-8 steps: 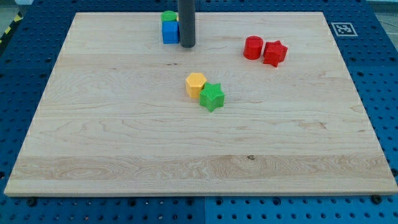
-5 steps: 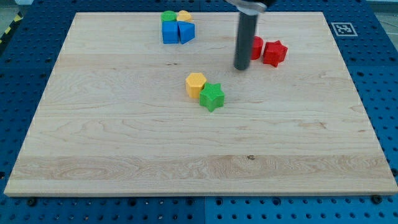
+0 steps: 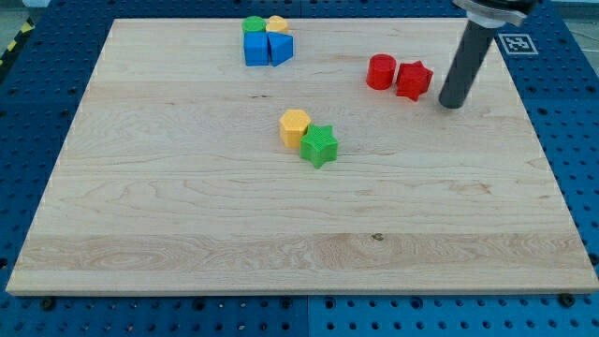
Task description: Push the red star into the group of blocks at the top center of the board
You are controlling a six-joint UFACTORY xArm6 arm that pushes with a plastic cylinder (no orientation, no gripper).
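The red star (image 3: 414,79) lies at the board's upper right, touching a red cylinder (image 3: 380,71) on its left. My tip (image 3: 451,103) stands just to the star's right and a little below it, with a small gap between them. The group at the top centre holds a green cylinder (image 3: 253,24), a yellow block (image 3: 278,23), a blue cube (image 3: 255,49) and a blue triangular block (image 3: 281,48), packed together.
A yellow hexagonal block (image 3: 294,125) and a green star (image 3: 318,145) touch each other near the board's middle. The wooden board (image 3: 187,215) lies on a blue perforated table. A fiducial marker (image 3: 514,43) sits off the board's top right corner.
My tip moved from beside the top-centre group rightwards, past the red cylinder's left side, to the right of the red star. No block has moved.
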